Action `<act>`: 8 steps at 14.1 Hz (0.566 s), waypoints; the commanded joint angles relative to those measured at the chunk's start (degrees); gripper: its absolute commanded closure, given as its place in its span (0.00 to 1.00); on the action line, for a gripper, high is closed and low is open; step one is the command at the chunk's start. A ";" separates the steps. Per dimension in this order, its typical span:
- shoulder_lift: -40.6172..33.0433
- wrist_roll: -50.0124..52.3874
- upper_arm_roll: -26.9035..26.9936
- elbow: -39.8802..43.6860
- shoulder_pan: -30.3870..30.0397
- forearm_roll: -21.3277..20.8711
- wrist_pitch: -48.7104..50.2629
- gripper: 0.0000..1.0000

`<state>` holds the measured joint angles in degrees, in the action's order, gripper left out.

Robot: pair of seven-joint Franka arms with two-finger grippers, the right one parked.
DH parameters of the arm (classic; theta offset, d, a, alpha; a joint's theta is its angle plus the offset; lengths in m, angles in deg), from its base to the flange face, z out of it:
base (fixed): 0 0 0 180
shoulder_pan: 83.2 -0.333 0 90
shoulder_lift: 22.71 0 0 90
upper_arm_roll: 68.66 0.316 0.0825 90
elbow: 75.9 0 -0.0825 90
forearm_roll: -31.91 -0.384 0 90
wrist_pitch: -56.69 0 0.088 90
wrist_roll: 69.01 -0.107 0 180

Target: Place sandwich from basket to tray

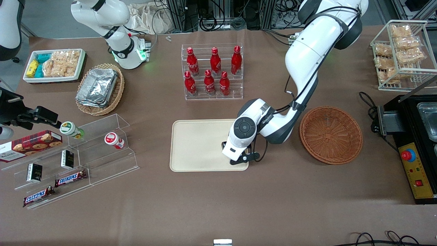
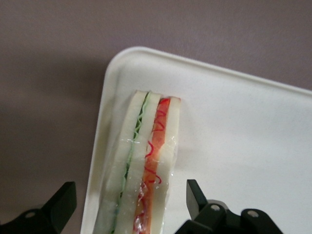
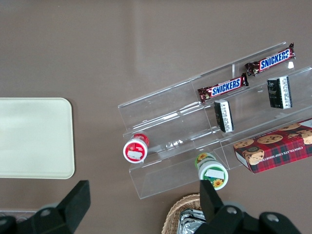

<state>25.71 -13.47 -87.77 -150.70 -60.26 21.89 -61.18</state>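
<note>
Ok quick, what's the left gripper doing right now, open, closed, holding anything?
Left gripper: open, fingers apart either side of the triangular white-bread sandwich, over the beige plastic tray.

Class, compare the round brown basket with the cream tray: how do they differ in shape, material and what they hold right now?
The basket is round, woven and reddish-brown; the tray is a flat, smooth, cream rectangle with rounded corners. The basket is empty, while the tray holds the sandwich near one corner. The hand is open around the sandwich above the tray, not the basket. Both sit on the brown table.
</note>
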 commanded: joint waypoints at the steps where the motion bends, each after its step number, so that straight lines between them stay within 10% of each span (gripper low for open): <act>1: -4.63 0.80 0.91 -0.16 -0.96 -1.14 5.26 0.00; 8: -19.04 0.54 1.62 -1.74 -10.35 0.26 13.10 0.00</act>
<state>12.11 -13.46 -86.30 -149.84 -67.79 21.85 -49.74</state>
